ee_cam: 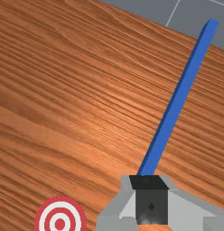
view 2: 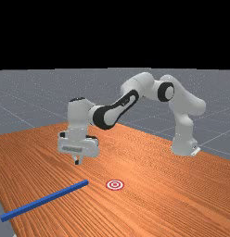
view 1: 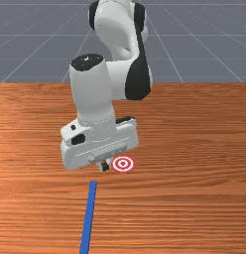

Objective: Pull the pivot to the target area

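Pivot [view 1: 89, 218]: long, blue, probably light, stiff; take across narrow sides, near end closest to target [view 1: 123, 163]. Jaws [view 1: 104, 166] closed on nothing, above tabletop [view 1: 189, 198], near target.

No lettering or number is readable; 1 sign, a red-and-white bullseye [view 1: 123, 163], lies well inside the edges of the wooden worktop [view 1: 194, 149].

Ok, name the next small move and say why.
Probably lower the hand toward the target-side end of the blue bar: in the far view the hand hovers above the table, and that end lies short of the bullseye target.
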{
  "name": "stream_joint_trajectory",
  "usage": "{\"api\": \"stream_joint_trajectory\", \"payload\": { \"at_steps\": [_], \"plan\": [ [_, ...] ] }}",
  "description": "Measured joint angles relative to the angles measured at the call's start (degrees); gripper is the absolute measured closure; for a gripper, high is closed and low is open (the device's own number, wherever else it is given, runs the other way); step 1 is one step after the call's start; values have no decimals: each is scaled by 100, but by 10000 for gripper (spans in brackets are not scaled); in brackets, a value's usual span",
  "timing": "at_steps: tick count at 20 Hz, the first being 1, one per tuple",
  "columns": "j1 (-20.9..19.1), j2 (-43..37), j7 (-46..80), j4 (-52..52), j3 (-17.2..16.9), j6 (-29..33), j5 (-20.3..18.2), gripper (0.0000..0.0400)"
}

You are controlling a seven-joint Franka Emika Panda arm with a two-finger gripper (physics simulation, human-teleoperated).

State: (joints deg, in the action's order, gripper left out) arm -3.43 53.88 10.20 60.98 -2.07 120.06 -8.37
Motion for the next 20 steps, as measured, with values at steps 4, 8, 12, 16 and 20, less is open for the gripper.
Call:
{"api": "stream_joint_trajectory", "payload": {
  "at_steps": [4,8,12,16,20],
  "plan": [
    [45,241,411,-314,-85,-273,-8,400],
    [24,348,221,-303,-44,-144,3,400],
    [-14,513,94,-311,16,0,-38,400],
    [-56,1045,135,-1210,-22,-620,36,400],
    [-244,788,-131,-653,114,-202,-156,400]
  ]
}}
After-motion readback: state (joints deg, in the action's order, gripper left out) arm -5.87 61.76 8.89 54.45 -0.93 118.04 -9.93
